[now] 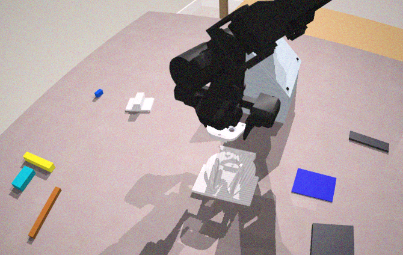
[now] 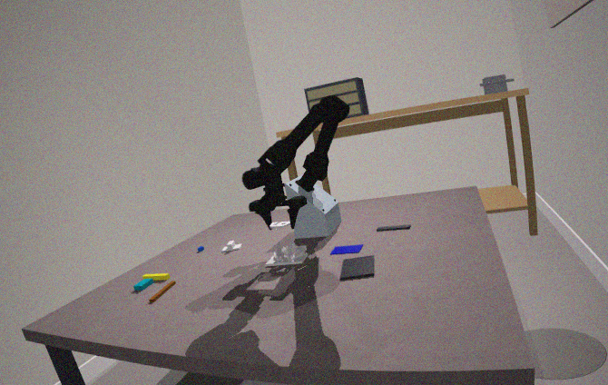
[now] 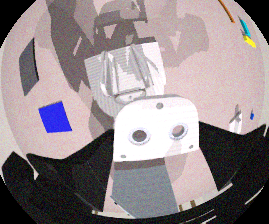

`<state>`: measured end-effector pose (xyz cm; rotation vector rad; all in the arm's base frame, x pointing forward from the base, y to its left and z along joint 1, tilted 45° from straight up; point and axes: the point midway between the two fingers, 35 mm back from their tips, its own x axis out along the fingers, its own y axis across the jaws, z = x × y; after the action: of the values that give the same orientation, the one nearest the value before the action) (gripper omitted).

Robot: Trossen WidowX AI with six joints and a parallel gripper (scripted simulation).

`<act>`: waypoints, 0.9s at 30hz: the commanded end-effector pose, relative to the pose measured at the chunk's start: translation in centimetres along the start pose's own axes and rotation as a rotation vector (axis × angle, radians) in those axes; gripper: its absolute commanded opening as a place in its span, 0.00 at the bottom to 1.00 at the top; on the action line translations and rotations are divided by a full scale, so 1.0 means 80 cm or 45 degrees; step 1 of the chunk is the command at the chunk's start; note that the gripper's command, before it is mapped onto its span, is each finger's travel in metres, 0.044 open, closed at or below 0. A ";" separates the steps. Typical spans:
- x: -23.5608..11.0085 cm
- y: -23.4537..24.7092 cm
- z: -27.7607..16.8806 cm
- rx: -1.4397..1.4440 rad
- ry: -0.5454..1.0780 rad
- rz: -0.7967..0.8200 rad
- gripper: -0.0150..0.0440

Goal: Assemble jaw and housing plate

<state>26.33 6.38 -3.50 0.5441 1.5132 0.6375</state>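
Observation:
The white housing plate has two large round holes and hangs in the air. My gripper is shut on it, one finger at each side. The plate is above and behind the white base, toward the robot mount. Two upright jaws stand on the base, a left jaw and a right jaw in the top view. Both are in my arm's shadow. Their pins and gear teeth are too unclear to tell whether they mesh.
A white stepped block and a small blue block lie left. Yellow, teal and orange bars lie front left. A blue plate, dark slab and dark bar lie right.

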 end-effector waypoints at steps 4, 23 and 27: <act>0.005 0.028 -0.009 -0.123 0.006 0.031 0.85; 0.006 0.034 -0.011 -0.148 0.007 0.036 0.85; 0.006 0.034 -0.011 -0.148 0.007 0.036 0.85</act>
<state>25.27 8.54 -2.04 0.4757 1.4728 0.7373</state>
